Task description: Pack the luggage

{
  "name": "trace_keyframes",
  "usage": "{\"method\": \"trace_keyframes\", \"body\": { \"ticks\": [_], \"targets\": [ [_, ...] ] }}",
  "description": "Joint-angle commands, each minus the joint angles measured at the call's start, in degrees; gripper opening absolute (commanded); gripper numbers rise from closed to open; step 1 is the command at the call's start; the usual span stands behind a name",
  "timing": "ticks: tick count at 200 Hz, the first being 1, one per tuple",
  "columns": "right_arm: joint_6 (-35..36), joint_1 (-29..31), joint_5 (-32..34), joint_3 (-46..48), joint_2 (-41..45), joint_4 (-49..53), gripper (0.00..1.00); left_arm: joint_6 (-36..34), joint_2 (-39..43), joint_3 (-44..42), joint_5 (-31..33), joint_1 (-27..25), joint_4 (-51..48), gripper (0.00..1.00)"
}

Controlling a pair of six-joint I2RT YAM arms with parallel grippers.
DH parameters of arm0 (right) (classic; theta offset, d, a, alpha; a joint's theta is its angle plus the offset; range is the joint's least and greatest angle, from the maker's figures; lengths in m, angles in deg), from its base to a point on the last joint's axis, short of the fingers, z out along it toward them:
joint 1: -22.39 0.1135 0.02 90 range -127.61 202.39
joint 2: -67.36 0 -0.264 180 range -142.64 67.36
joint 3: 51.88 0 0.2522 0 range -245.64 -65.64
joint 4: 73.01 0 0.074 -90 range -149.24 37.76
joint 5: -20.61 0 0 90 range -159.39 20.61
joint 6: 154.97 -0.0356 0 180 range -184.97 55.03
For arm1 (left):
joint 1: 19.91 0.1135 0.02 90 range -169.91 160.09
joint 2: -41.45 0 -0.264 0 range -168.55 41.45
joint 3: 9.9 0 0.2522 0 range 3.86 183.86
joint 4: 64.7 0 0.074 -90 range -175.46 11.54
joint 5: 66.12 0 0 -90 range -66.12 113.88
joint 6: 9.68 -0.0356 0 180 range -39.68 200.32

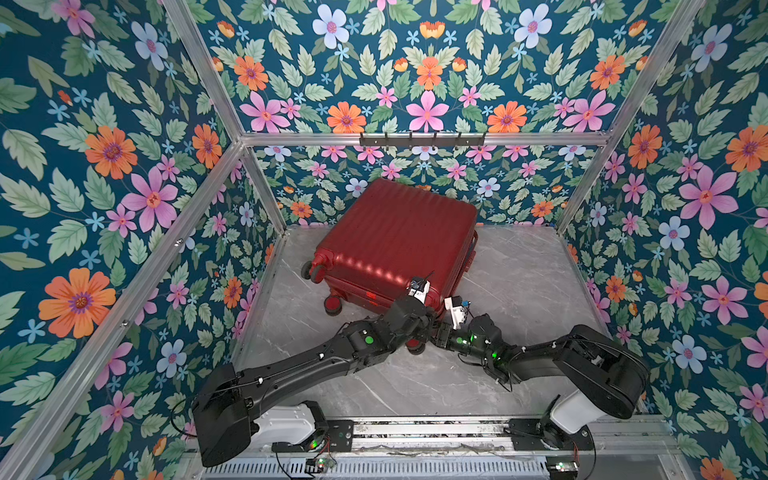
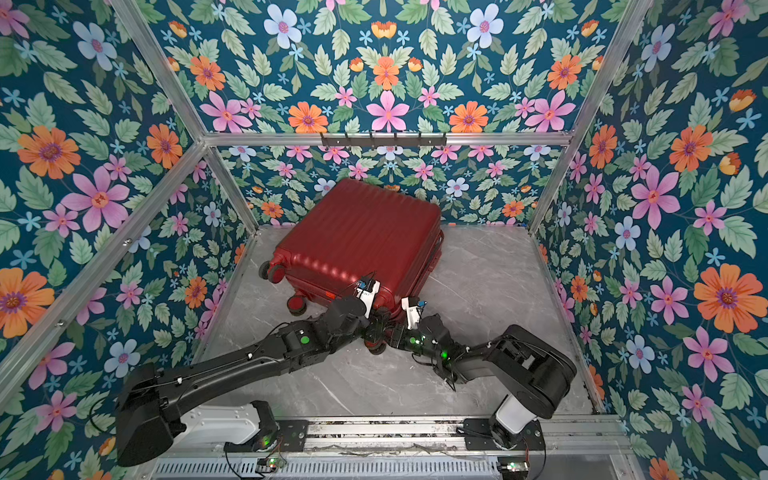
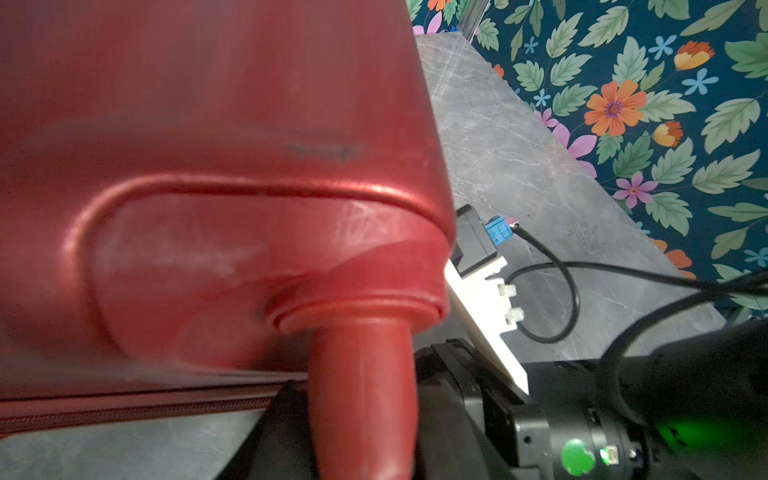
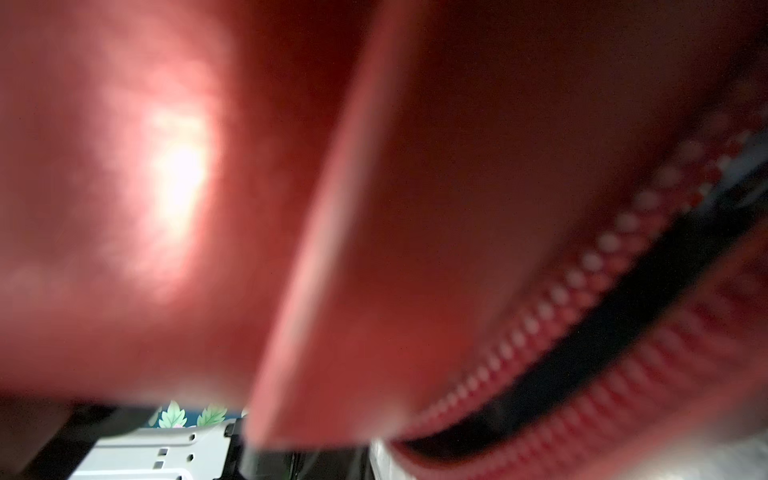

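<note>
The luggage (image 1: 395, 241) (image 2: 361, 237) is a dark-red ribbed suitcase lying flat and closed at the back of the marble table. Both arms meet at its near right corner, beside a red caster (image 1: 415, 345). In the left wrist view the caster's red leg (image 3: 361, 395) stands between the dark fingers (image 3: 274, 436) of my left gripper (image 3: 361, 415), which is shut on it. My right gripper (image 1: 437, 330) is pressed against the same corner, its jaws hidden. The right wrist view is filled by blurred red shell (image 4: 415, 208) and a zipper (image 4: 582, 299) with a dark gap between its teeth.
Two more casters (image 1: 332, 305) (image 1: 309, 270) stick out of the suitcase's left end. Grey marble tabletop (image 1: 519, 291) lies to its right. Floral walls with aluminium posts close in three sides, with a hook rail (image 1: 422, 139) on the back wall.
</note>
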Motion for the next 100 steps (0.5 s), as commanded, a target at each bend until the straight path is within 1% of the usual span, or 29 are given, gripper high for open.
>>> {"method": "trace_keyframes", "body": {
  "ticks": [1,33,63,91,100],
  "targets": [
    [-0.42,-0.12,3.48,-0.32,0.20,-4.23,0.24,-1.01,0.84,0.39,0.88,0.25,6.91,0.00],
    [-0.16,-0.12,4.45,-0.21,1.14,-2.88,0.19,-0.86,1.11,0.27,1.07,0.23,6.56,0.00],
    [0.48,-0.12,4.98,0.15,3.13,-0.51,0.12,-0.78,1.23,0.05,1.38,0.22,6.56,0.00],
    [1.72,-0.12,5.85,0.60,6.12,3.21,0.08,-0.69,1.32,0.05,1.54,0.23,6.73,0.00],
    [2.24,-0.11,6.25,0.50,7.35,6.60,0.07,-0.69,1.24,0.05,1.60,0.26,6.82,0.00]
  ]
}}
